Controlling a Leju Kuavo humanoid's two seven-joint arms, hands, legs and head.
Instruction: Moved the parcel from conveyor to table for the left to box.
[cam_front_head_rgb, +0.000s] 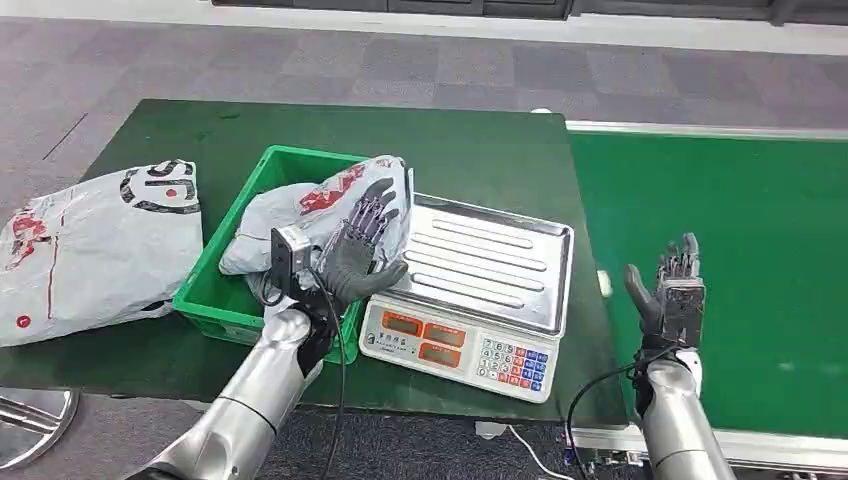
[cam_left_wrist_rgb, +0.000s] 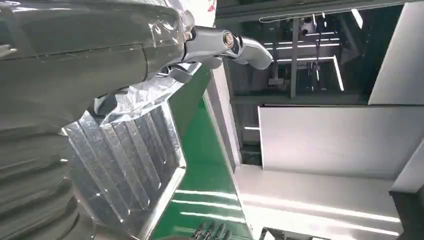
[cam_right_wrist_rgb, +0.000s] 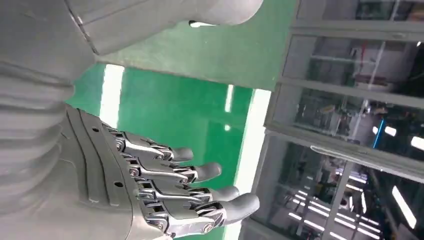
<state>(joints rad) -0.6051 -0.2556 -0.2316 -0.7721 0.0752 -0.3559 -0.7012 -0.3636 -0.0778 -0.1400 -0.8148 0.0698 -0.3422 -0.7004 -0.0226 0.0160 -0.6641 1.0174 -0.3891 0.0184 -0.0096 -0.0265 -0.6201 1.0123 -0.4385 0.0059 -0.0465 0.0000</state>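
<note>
Scale keypad (cam_front_head_rgb: 508, 362) sits nearest on the green bench (cam_front_head_rgb: 150, 360), its steel pan (cam_front_head_rgb: 490, 262) just behind. Left robot hand (cam_front_head_rgb: 362, 245) lies against the grey parcel (cam_front_head_rgb: 300, 215), fingers spread over it; whether it truly grips is unclear. Parcel rests half in the green bin (cam_front_head_rgb: 225, 300), one end draped onto the pan. Right robot hand (cam_front_head_rgb: 672, 285) hovers wide and empty over the conveyor (cam_front_head_rgb: 760, 230). Another bag (cam_front_head_rgb: 95, 245) lies left. Risk: slick plastic could slip, snagging on the bin's rim.
</note>
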